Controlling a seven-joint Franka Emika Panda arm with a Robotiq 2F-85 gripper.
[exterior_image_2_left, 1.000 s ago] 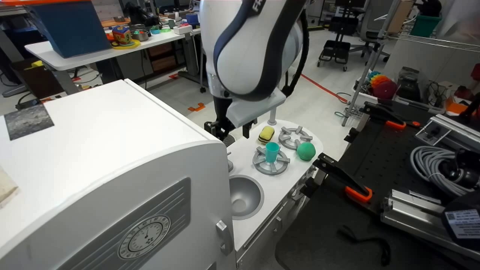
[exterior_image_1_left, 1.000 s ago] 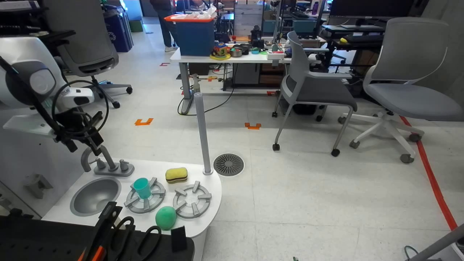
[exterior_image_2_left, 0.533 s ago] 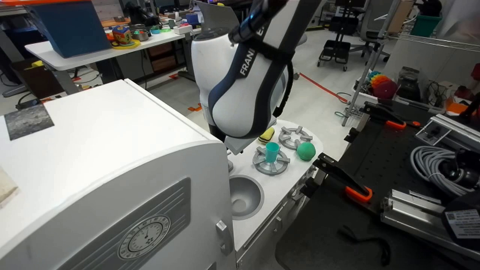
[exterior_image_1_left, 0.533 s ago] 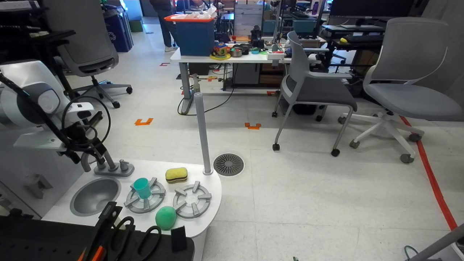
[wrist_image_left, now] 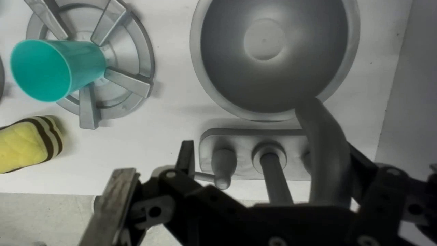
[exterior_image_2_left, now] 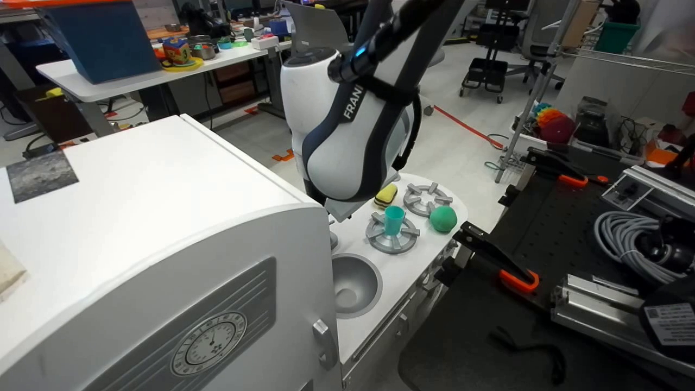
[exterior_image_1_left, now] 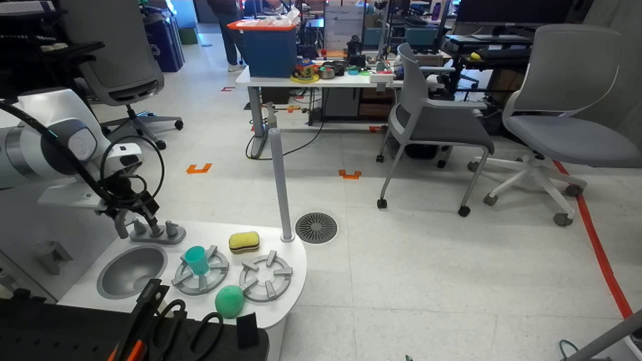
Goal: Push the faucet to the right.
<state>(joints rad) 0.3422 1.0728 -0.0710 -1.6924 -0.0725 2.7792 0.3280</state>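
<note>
In the wrist view, the gripper (wrist_image_left: 271, 155) was spread wide, jaws to either side of the toy faucet (wrist_image_left: 324, 150) right of centre; contact was hard to judge. The faucet's tip overlapped the round sink basin (wrist_image_left: 198, 58). A teal cup (wrist_image_left: 82, 61) stood on a burner (wrist_image_left: 146, 56), upper left.

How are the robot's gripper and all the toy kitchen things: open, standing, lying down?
The faucet: standing, no water showing.
The gripper: open, straddling the faucet; touching unclear.
The cup: upright on a burner.
The sponge: lying on the counter.
The green ball: resting beside the other burner.
The sink: uncovered.
</note>
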